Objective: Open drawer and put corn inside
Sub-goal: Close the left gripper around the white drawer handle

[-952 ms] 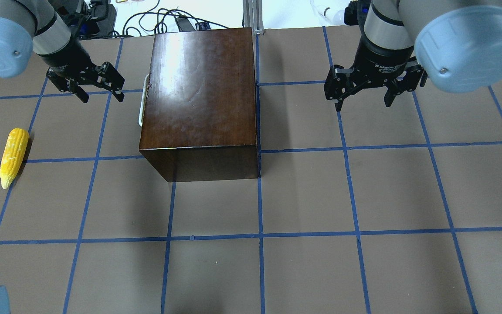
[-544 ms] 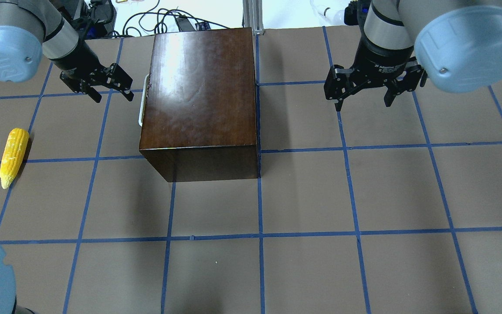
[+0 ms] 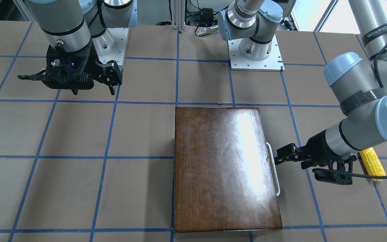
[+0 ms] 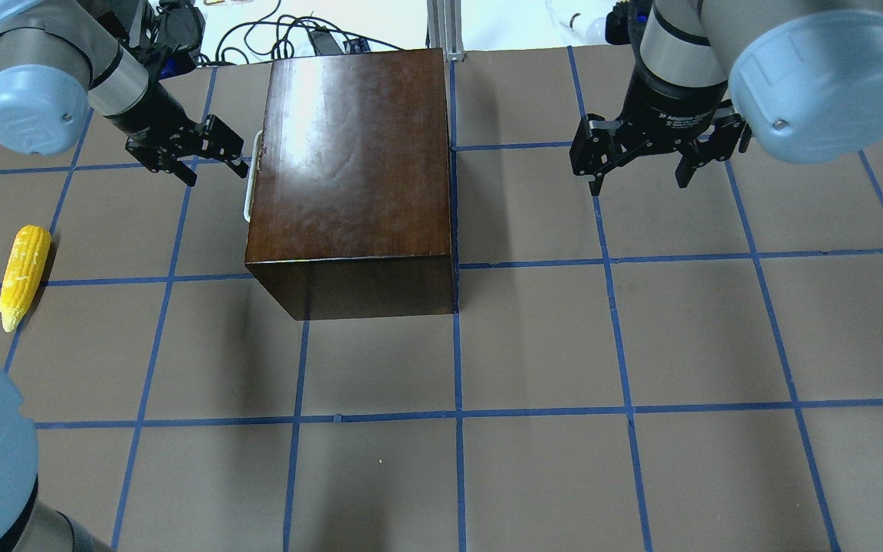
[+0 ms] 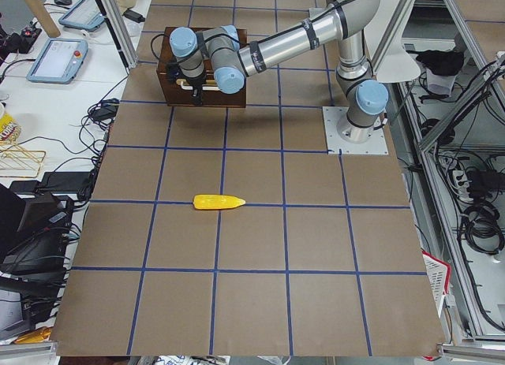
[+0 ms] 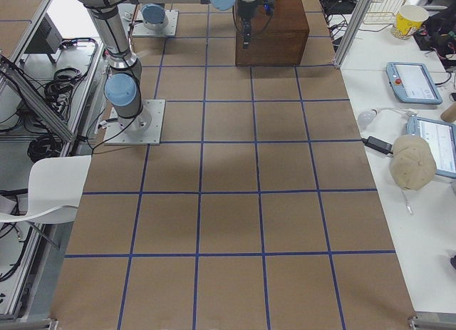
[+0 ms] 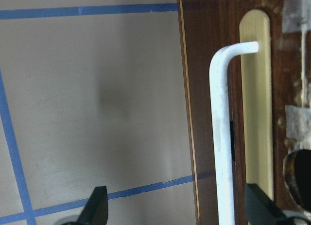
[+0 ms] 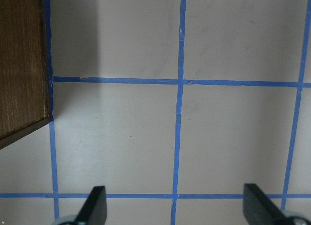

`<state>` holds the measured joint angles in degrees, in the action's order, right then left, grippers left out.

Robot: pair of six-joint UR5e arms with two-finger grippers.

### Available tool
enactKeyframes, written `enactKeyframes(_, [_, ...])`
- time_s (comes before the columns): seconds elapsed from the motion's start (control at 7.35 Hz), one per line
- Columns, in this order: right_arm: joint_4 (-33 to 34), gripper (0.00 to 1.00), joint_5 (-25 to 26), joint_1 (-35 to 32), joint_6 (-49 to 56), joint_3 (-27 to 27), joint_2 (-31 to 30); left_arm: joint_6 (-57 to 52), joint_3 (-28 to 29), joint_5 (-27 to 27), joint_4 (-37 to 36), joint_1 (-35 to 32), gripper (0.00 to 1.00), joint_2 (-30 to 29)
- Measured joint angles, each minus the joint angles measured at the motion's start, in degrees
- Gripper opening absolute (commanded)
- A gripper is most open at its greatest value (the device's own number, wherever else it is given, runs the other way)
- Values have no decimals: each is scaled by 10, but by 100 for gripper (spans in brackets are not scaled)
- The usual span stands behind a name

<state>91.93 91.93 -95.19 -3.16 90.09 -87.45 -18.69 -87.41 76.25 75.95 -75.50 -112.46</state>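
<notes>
The glossy dark-brown box (image 4: 349, 169) stands at the table's back middle. Its drawer is closed, with only the white loop handle (image 4: 251, 176) showing on the box's left side. The handle also shows in the front-facing view (image 3: 273, 168) and up close in the left wrist view (image 7: 221, 137). My left gripper (image 4: 215, 172) is open and empty, level with the handle and just short of it. The yellow corn (image 4: 24, 276) lies on the table far left, apart from both grippers. My right gripper (image 4: 638, 184) is open and empty, hovering right of the box.
The table is brown paper with a blue tape grid (image 4: 457, 414). Cables and an aluminium post (image 4: 441, 23) sit behind the box. The two arm bases (image 3: 255, 50) are bolted on at the robot's edge of the table.
My left gripper has moved right, from a little left of the drawer handle to just beside it. The right arm, box and corn have not moved.
</notes>
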Motion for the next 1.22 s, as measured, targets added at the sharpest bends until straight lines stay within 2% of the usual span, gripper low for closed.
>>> enactKeyframes(0.68, [0,100,0,0,0,0,0,28,-4,-28,-1,2,100,-12])
enactKeyframes(1.22, [0,100,0,0,0,0,0,25,-5,-31,-2,1,100,-26])
